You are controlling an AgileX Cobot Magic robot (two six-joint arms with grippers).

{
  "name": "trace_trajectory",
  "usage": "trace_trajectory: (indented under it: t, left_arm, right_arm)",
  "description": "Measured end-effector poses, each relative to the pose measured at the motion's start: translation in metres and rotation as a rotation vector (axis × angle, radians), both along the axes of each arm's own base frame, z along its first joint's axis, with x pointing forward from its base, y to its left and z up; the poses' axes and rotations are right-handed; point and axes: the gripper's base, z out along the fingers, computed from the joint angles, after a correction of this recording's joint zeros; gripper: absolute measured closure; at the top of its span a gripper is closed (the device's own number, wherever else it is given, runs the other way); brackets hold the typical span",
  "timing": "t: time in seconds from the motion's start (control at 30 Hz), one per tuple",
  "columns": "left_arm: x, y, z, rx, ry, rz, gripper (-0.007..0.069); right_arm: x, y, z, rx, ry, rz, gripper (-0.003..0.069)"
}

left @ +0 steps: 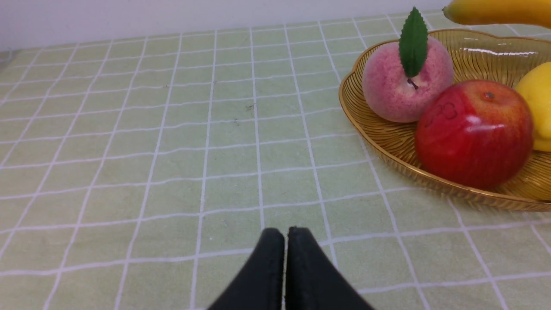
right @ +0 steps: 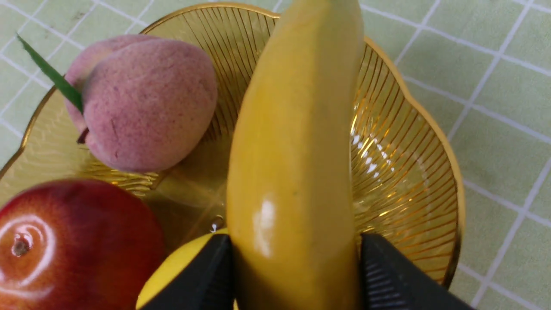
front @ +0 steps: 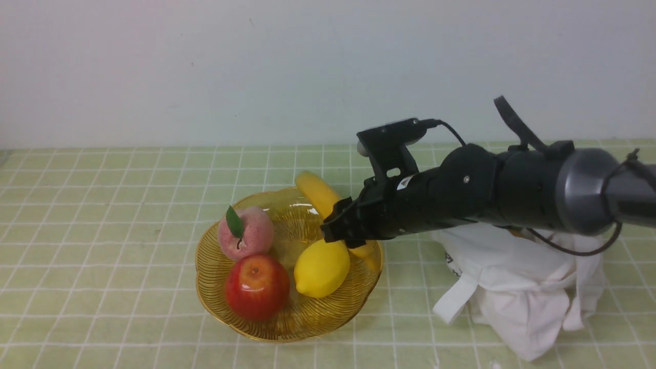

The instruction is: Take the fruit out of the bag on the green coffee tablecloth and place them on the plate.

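Note:
My right gripper [front: 335, 228] is shut on the long yellow-orange banana [front: 315, 192], gripping it on both sides over the far right part of the amber ribbed plate [front: 287, 335]. The right wrist view shows the banana [right: 297, 150] between the gripper's black fingers [right: 379, 267], above the plate [right: 430, 142]. The white cloth bag [front: 517, 287] lies crumpled on the pale green grid tablecloth [front: 102, 205], right of the plate and under my right arm. The green apple is not in view. My left gripper [left: 285, 232] is shut and empty, low over the cloth to the left of the plate [left: 379, 142].
A pink peach with a green leaf [front: 240, 233], a red apple [front: 257, 287] and a yellow lemon [front: 322, 267] lie in the plate. A pale wall stands behind the table.

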Motion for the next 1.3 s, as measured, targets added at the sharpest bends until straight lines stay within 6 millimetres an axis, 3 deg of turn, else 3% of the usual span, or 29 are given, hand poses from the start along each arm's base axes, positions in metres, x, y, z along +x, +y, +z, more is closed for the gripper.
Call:
trace_trajectory:
  t: [0.4, 0.47, 0.63, 0.77, 0.9, 0.97, 1.03, 1.17, 1.3]
  left_arm:
    - [0.0, 0.0, 0.0, 0.0, 0.0, 0.0, 0.0632]
    - [0.0, 0.0, 0.0, 0.0, 0.0, 0.0, 0.0632]
    - [0.0, 0.0, 0.0, 0.0, 0.0, 0.0, 0.0632]
    - [0.0, 0.0, 0.0, 0.0, 0.0, 0.0, 0.0632]
    - [0.0, 0.0, 0.0, 0.0, 0.0, 0.0, 0.0632]
    - [0.0, 0.0, 0.0, 0.0, 0.0, 0.0, 0.0632]
    - [0.0, 0.0, 0.0, 0.0, 0.0, 0.0, 0.0632]
    - [0.0, 0.0, 0.0, 0.0, 0.0, 0.0, 0.0632]
    - [0.0, 0.0, 0.0, 0.0, 0.0, 0.0, 0.0632]
  right_arm:
    - [-0.006, 0.001, -0.002, -0.029, 0.041, 0.051, 0.0143]
    - [-0.008, -0.001, 0.007, -0.042, 0.02, 0.075, 0.0139]
    - [-0.025, -0.012, 0.057, -0.036, -0.047, 0.125, 0.0167]
    - [-0.069, -0.052, 0.141, -0.018, -0.124, 0.118, 0.0341]
    - [-0.104, -0.081, 0.183, -0.03, -0.174, 0.061, 0.0517]
    - [-0.134, -0.108, 0.214, 0.012, -0.229, -0.043, 0.0618]
    - [-0.162, -0.135, 0.239, 0.053, -0.311, -0.157, 0.0658]
    - [-0.204, -0.174, 0.257, 0.148, -0.462, -0.291, 0.067]
    - [-0.235, -0.201, 0.241, 0.219, -0.594, -0.356, 0.067]
